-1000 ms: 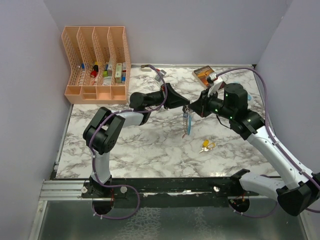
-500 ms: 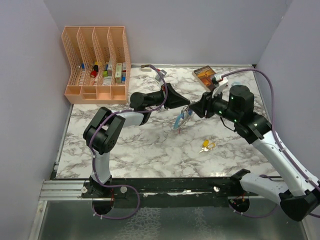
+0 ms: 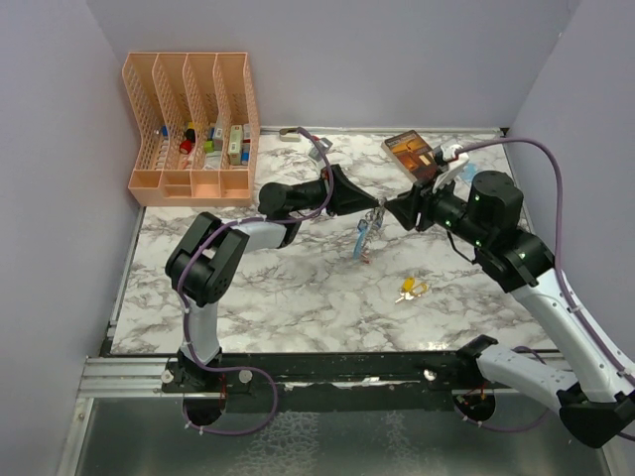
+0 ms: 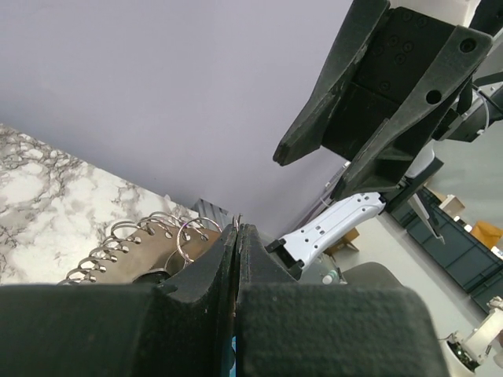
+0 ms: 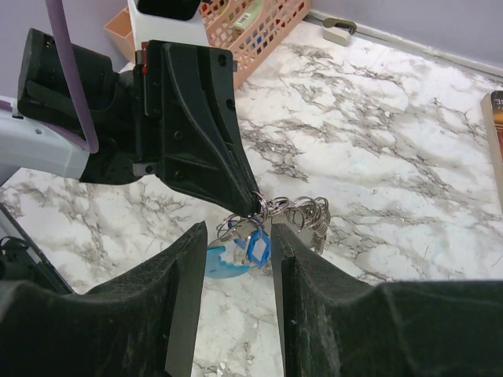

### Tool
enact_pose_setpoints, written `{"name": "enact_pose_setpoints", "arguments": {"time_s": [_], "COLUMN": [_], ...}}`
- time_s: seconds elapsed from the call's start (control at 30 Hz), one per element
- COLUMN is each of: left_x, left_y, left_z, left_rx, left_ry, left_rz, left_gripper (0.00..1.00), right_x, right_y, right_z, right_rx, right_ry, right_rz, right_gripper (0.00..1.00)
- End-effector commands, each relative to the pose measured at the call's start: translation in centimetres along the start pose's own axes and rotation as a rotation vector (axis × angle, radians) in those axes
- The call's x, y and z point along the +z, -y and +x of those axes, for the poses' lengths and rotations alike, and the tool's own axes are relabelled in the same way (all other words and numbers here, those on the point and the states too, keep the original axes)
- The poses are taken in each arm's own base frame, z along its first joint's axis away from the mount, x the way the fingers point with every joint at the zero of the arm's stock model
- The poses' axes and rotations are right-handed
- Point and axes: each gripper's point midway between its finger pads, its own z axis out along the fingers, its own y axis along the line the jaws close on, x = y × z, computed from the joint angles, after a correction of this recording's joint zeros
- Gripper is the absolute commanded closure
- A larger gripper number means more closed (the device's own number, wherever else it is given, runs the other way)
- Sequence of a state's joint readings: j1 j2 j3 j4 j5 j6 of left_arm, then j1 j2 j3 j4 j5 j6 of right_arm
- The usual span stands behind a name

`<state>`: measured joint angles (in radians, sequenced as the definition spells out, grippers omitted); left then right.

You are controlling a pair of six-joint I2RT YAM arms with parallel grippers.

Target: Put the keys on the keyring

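Glossy veined marble tabletop (image 3: 298,288), matte lilac walls (image 3: 397,59). Above its middle, left gripper (image 3: 374,210) pinches the thin-ringed metal keyring (image 3: 363,238); right gripper (image 5: 236,236) stands jaws spread.

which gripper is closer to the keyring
Left. The left gripper is shut on the keyring, which hangs below its tip. The right gripper is open just beside it, holding nothing.

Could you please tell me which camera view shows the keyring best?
The right wrist view: the keyring hangs at the tip of the left gripper, its metal rings and blue pieces plain. The top external view shows it only small, dangling between the arms. The left wrist view hides part of it behind that gripper's shut fingers.
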<state>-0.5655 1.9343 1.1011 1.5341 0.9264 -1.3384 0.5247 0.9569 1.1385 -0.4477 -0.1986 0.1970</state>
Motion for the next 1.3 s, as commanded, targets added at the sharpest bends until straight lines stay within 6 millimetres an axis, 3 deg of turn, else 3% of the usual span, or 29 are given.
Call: {"name": "enact_pose_setpoints", "arguments": {"time_s": [0.0,0.27,0.57,0.77,0.97,1.27], "left_x": [0.7,1.1,1.1,1.0,1.0,1.1], "left_y": [5.6,6.1,5.9,5.8,5.6,5.8], "left_z": [-1.9,-1.7,-2.2,-2.4,-2.6,-3.0], "left_rx": [0.225,0.226,0.205,0.193,0.178,0.160], "left_ry": [0.061,0.056,0.092,0.115,0.135,0.160], "left_rz": [0.187,0.203,0.192,0.183,0.175,0.173], "left_gripper": [1.00,1.00,1.00,1.00,1.00,1.00], "right_x": [0.3,1.0,-0.7,-2.0,-0.9,1.5], "right_y": [0.2,1.3,3.9,4.2,3.2,2.2], "right_z": [-0.2,0.4,0.3,-1.5,-2.1,-1.1], "right_rx": [-0.032,0.100,0.370,0.419,0.434,0.464], "right_ry": [0.037,0.111,0.439,0.610,0.628,0.579], "right_rz": [0.004,0.066,0.165,0.145,0.070,-0.010], "right_gripper": [0.62,0.64,0.66,0.69,0.70,0.73]}}
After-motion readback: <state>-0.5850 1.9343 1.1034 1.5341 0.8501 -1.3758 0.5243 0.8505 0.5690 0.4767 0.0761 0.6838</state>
